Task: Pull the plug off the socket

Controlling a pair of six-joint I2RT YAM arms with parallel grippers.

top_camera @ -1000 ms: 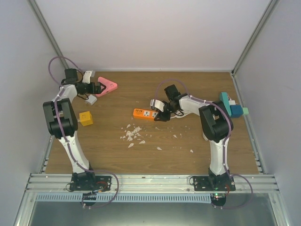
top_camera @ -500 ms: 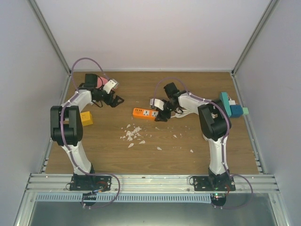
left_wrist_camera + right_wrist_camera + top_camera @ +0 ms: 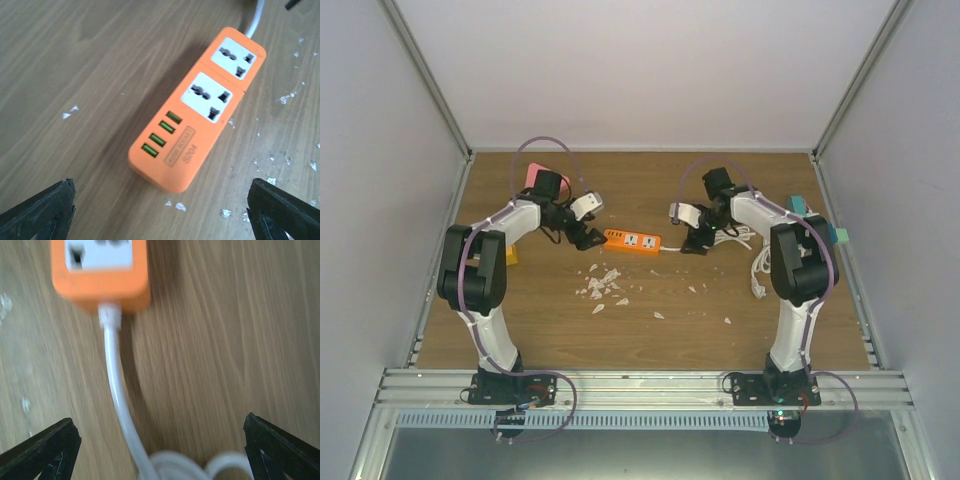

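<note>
Both claws are standing wide open and are holding nothing. The left claw (image 3: 162, 212) is hovering just before the end of the orange power strip (image 3: 197, 112) that is carrying four green ports. Its black fingertips (image 3: 42, 212) are showing on either side, apart from the strip. The right claw (image 3: 160, 450) is hovering at the opposite end, where the white cable (image 3: 116, 375) is coming out of the strip. This cable is running between the fingers without touching them.

Nearest to me, the two arms are rising from the near edge of the worktop (image 3: 520, 330). A little further, white crumbs (image 3: 600, 285) are lying scattered in the middle. Beside the right arm (image 3: 798, 270), the cable is ending in a small white piece (image 3: 757, 290). It is the plug.

Beyond the crumbs, the strip is lying flat between the two claws. Its two sockets (image 3: 207, 97) are facing up with their holes uncovered. A yellow block (image 3: 510, 256) is peeping out from behind the left arm (image 3: 470, 265). A teal thing (image 3: 798, 205) is sitting at the right edge, and a pink thing (image 3: 533, 176) is lying farthest, behind the left arm.
</note>
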